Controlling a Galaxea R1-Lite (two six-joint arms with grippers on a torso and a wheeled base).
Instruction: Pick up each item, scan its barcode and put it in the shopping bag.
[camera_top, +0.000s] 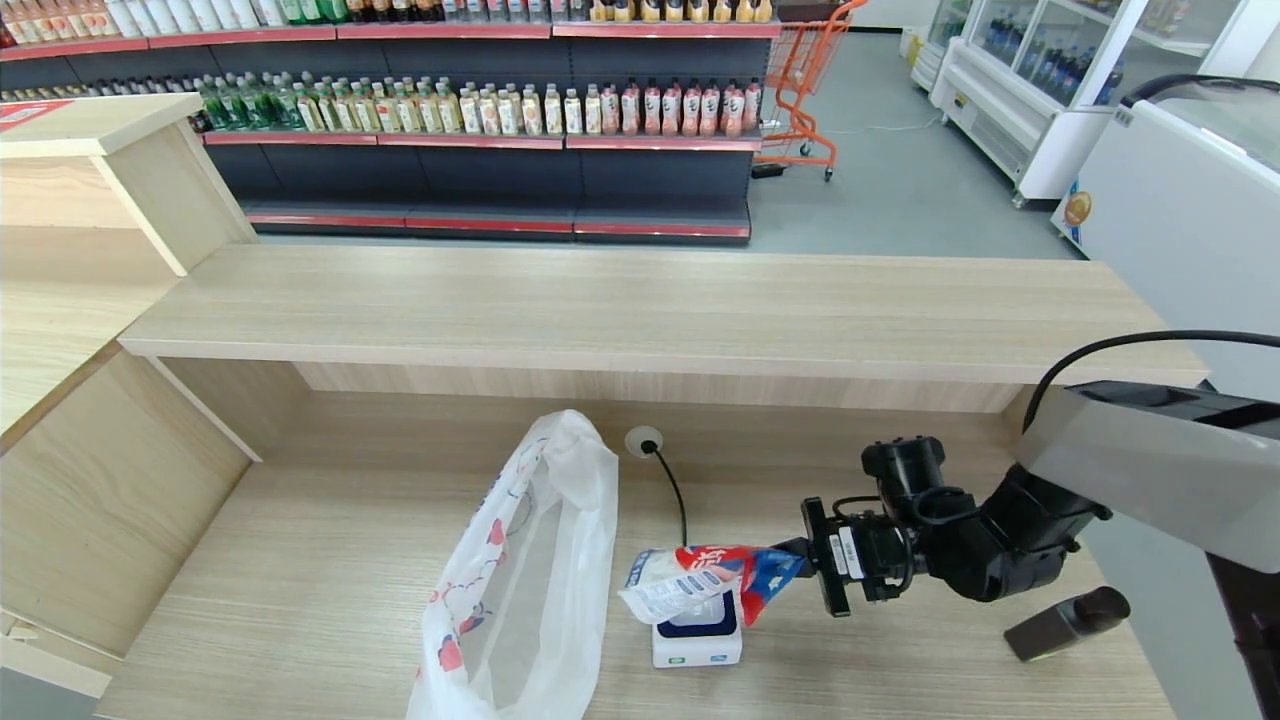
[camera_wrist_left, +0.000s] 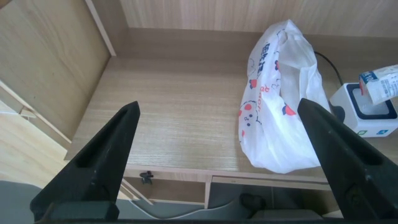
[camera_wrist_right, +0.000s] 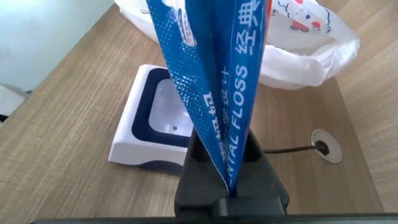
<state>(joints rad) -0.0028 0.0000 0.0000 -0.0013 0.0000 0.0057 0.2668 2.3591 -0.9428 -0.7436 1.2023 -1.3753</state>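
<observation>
Right gripper (camera_top: 790, 558) is clamped on a blue-and-red packet (camera_top: 705, 580), holding it just over the white scanner (camera_top: 697, 640) beside the shopping bag (camera_top: 520, 580) on the bench (camera_top: 300, 600); left gripper (camera_wrist_left: 219, 109) hangs with jaws apart.

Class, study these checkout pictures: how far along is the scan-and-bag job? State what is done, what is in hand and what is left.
Done: the packet is picked up, clamped in the jaws of the right gripper. In hand: it sits over the scanner, so scanning seems under way. Left: bagging it, then scanning and bagging the dark bottle; the shopping bag beside the scanner looks empty so far.
</observation>
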